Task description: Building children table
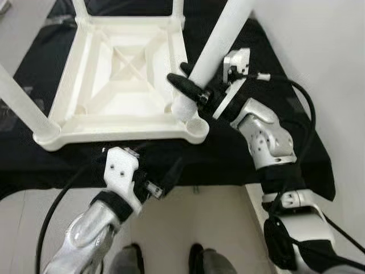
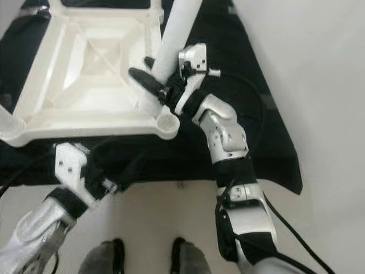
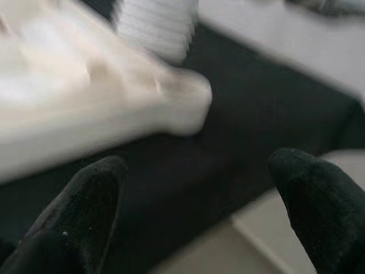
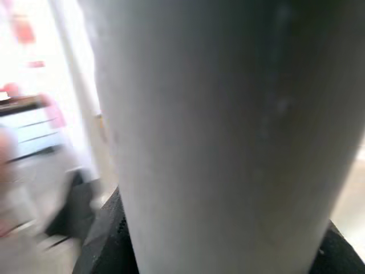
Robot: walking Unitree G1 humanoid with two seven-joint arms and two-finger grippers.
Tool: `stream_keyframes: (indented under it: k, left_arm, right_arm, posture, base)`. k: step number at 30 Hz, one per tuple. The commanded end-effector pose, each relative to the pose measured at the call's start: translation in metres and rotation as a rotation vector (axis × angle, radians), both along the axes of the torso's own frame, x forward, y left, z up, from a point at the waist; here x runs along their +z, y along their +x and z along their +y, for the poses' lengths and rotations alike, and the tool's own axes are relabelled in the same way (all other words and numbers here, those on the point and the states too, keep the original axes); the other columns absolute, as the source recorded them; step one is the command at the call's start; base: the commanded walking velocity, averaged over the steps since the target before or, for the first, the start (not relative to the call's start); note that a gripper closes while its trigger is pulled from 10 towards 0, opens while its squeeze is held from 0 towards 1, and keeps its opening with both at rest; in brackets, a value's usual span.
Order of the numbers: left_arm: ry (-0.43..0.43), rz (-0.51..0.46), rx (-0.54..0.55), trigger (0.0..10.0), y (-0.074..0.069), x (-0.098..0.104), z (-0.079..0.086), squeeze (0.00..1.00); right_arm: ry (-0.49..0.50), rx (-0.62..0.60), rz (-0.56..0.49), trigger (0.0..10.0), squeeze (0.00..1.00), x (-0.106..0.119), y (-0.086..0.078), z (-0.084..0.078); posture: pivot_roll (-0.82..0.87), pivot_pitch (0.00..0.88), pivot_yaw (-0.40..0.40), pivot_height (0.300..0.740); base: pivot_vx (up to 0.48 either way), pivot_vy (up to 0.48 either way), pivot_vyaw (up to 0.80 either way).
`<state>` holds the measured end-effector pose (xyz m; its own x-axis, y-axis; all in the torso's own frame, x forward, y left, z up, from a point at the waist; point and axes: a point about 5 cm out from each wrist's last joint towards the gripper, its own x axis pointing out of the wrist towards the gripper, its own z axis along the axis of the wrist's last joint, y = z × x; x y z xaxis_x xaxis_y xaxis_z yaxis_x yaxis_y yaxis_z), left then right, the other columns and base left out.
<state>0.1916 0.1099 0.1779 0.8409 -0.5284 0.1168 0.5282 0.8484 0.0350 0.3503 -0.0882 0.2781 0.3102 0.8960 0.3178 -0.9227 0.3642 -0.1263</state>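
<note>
- Right gripper [image 1: 191,91]: two long black fingers clamped around a table leg near its lower end, one finger [image 1: 183,85] showing across the front of the tube. Silver jointed arm behind it, with black cables looping off the wrist.
- Table leg [image 1: 219,37]: smooth white cylinder, matte plastic, tilted, its upper part running out of the top of the head view. Its ribbed, threaded end [image 3: 155,25] hangs just above the near right corner of the table top. In the right wrist view the tube [image 4: 228,137] is pale grey and very close, with black finger pads at either side of its base.
- Table top [image 1: 122,74]: white moulded plastic, square, lying upside down. Raised rim, diagonal stiffening ribs crossing at the centre, a round socket [image 1: 198,128] at the near right corner, open.
- Fitted leg [image 1: 20,103]: white tube standing in the near left corner socket, slanting out of the picture.
- Two further white legs [image 1: 178,11] rise from the far corners.
- Black cloth [image 1: 228,160]: dark, flat sheet under the table top, its near edge above the pale floor.
- Left gripper [image 1: 162,182]: fingers spread apart, holding nothing, hovering over the near edge of the cloth in front of the table top. Black fingertips [image 3: 85,211] are blurred in the left wrist view. White bracket and black cable at the wrist.
- Floor [image 1: 188,228]: pale and smooth.
- Person's feet [image 1: 197,254]: dark, at the lower edge.
</note>
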Motion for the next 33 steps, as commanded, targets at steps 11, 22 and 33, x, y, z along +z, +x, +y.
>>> stream_keyframes:
  k: [11, 22, 33]
  left_arm:
    - [0.223, 0.027, 0.042, 10.0, -0.033, -0.029, 0.004, 0.00]
    - [0.245, 0.012, 0.049, 10.0, -0.046, -0.031, 0.000, 0.00]
    - [0.231, -0.115, 0.094, 10.0, -0.040, 0.000, 0.003, 0.00]
  right_arm:
    - [-0.144, 0.186, -0.061, 10.0, 0.00, 0.017, 0.013, -0.013]
    - [-0.220, 0.261, -0.091, 10.0, 0.00, 0.034, 0.014, -0.041]
    - [-0.437, 0.391, -0.117, 10.0, 0.00, 0.012, 0.008, -0.035]
  posture:
    - [0.17, 0.508, -0.066, 0.740]
    - [0.17, 0.531, -0.070, 0.740]
    - [0.19, 0.520, -0.068, 0.740]
  base:
    - [0.000, 0.000, 0.00]
    - [0.000, 0.000, 0.00]
    - [0.000, 0.000, 0.00]
